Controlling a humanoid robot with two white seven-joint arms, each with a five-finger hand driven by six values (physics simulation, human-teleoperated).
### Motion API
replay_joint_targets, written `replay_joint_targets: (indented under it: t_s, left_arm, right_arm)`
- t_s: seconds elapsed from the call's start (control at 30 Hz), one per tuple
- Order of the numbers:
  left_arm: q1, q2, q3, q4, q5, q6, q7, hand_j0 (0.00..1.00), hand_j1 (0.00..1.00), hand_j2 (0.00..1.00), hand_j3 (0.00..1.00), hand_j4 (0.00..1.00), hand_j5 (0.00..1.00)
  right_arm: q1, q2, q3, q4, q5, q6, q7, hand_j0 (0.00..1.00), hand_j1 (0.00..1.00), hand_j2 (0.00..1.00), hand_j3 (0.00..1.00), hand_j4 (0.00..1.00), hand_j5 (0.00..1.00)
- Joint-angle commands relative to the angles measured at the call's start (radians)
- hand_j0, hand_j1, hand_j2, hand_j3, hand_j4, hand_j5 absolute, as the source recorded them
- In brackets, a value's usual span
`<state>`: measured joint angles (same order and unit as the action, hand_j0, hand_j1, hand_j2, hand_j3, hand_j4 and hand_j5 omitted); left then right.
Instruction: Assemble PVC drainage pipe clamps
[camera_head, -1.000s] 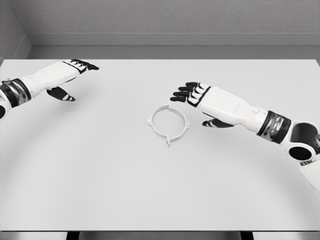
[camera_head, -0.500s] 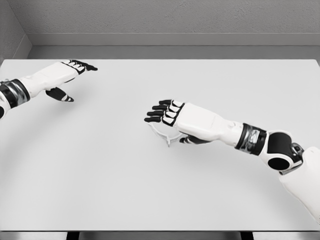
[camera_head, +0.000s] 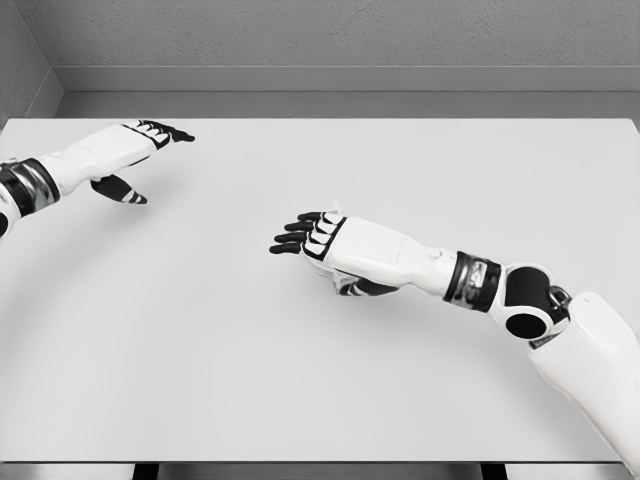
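Near middle of plain white counter (camera_head: 300, 380): right hand (camera_head: 322, 243), palm down, dark fingers (camera_head: 291, 239) stretched forward and slightly spread, thumb tucked under. White ring-shaped PVC pipe clamp (camera_head: 334, 211) almost wholly hidden beneath hand; only small white tab shows just past knuckles. Cannot tell whether hand touches or grips clamp. Far off to hand's left, near counter's back corner: left hand (camera_head: 135, 150), fingers extended, relaxed, holding nothing.

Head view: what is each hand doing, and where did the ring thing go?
Right hand: over the table's middle, fingers stretched out flat.
Left hand: far left, open, holding nothing.
Clamp ring: almost hidden under the right hand; held or not, cannot tell.
Table: flat, white.
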<state>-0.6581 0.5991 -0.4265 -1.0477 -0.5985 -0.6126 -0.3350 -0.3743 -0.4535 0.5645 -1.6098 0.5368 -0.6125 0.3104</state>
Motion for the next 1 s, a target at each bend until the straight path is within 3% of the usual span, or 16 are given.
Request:
replay_joint_targets:
  t_s: [0.0,0.57,0.97]
  left_arm:
    - [-0.002,0.001,0.0,-0.002,0.008,0.002,0.001,1.0,1.0,1.0,1.0,1.0,1.0]
    - [-0.002,0.007,0.002,-0.003,0.008,0.002,0.001,1.0,1.0,1.0,1.0,1.0,1.0]
    - [-0.002,0.008,0.002,-0.003,0.008,0.002,0.001,1.0,1.0,1.0,1.0,1.0,1.0]
  right_arm:
    - [0.0,0.001,0.0,-0.001,-0.008,0.002,-0.001,1.0,1.0,1.0,1.0,1.0,1.0]
    - [-0.028,0.019,0.054,0.103,0.0,0.002,-0.001,1.0,1.0,1.0,1.0,1.0,1.0]
    - [-0.043,0.039,0.075,0.136,0.009,0.002,-0.001,1.0,1.0,1.0,1.0,1.0,1.0]
